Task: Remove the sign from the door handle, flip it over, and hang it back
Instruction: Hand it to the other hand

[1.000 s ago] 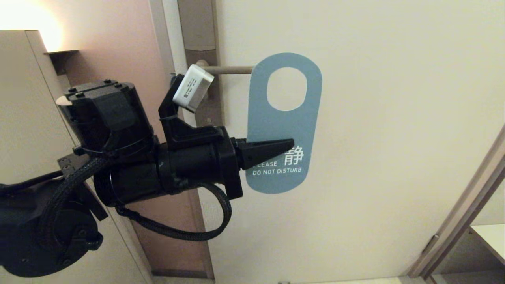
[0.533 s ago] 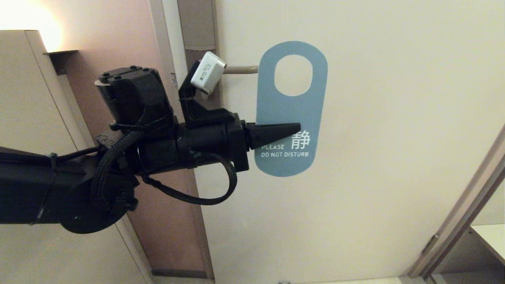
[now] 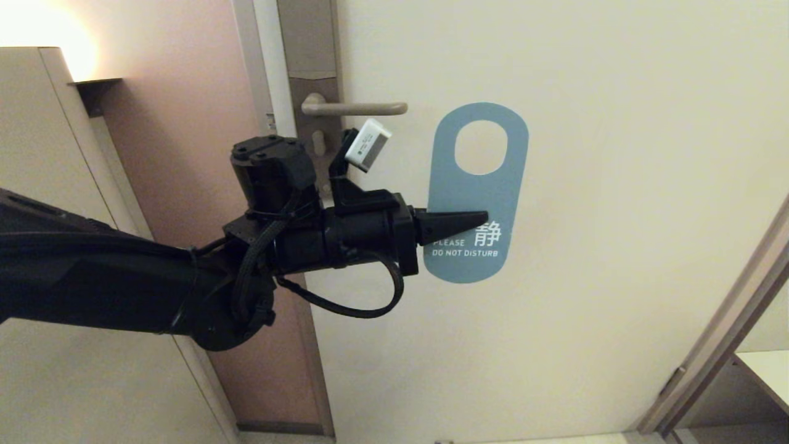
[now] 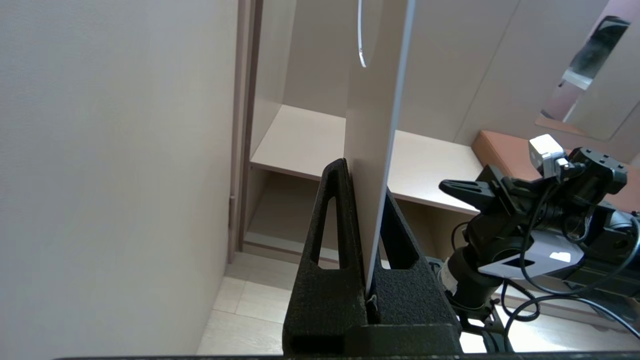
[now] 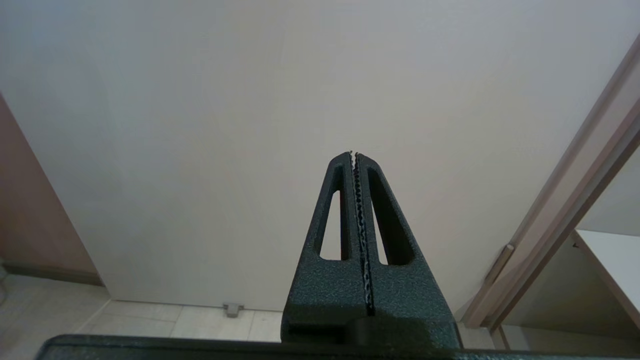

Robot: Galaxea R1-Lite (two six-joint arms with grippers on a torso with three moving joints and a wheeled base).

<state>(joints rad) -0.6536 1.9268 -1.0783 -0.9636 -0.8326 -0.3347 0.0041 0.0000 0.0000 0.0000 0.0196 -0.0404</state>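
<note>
The left gripper (image 3: pixel 474 219) is clamped on the sign (image 3: pixel 476 194), blue "DO NOT DISTURB" face showing, off the door handle (image 3: pixel 354 108) and just to its right. Removal looks done; next comes flipping it. The right gripper (image 5: pixel 354 156) sits closed, idle.

The right gripper (image 5: pixel 354 154) pointed at the pale door (image 5: pixel 280 90), its two black toothed fingers (image 5: pixel 334 225) pressed together with nothing between them. Below the door lay a tiled floor (image 5: pixel 150 322), and a small door stop (image 5: pixel 230 309) sat at the door's foot
</note>
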